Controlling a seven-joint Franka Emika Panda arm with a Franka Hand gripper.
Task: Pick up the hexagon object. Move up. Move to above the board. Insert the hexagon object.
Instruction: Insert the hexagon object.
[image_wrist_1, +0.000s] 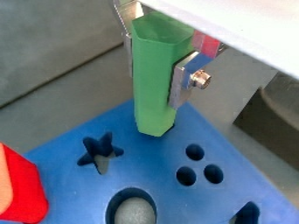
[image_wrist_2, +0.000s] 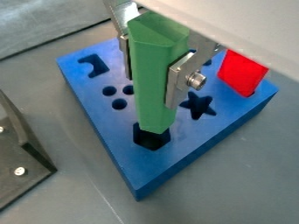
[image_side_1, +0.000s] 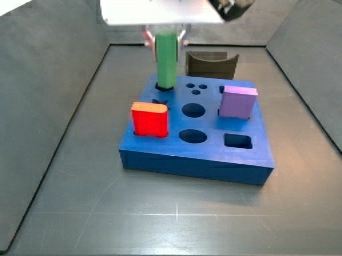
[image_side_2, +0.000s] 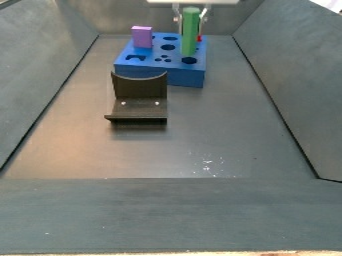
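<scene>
The hexagon object (image_wrist_2: 152, 61), a slim green prism, hangs upright between my gripper's (image_wrist_2: 152, 74) silver fingers (image_wrist_2: 183, 80), which are shut on its upper part. Its lower end sits at the mouth of a dark hexagonal hole (image_wrist_2: 149, 138) near a corner of the blue board (image_wrist_2: 187, 149). In a side view the gripper (image_side_1: 167, 38) holds the hexagon object (image_side_1: 166, 62) over the board's (image_side_1: 187, 155) far left corner. It also shows in a wrist view (image_wrist_1: 156, 87) and in a side view (image_side_2: 191, 35).
A red block (image_side_1: 150, 118) and a purple cube (image_side_1: 238, 100) stand in the board. Star (image_wrist_1: 100, 150), round (image_wrist_1: 197, 166) and square (image_side_1: 237, 141) holes are open. The fixture (image_side_2: 138, 100) stands beside the board. Grey walls enclose the floor.
</scene>
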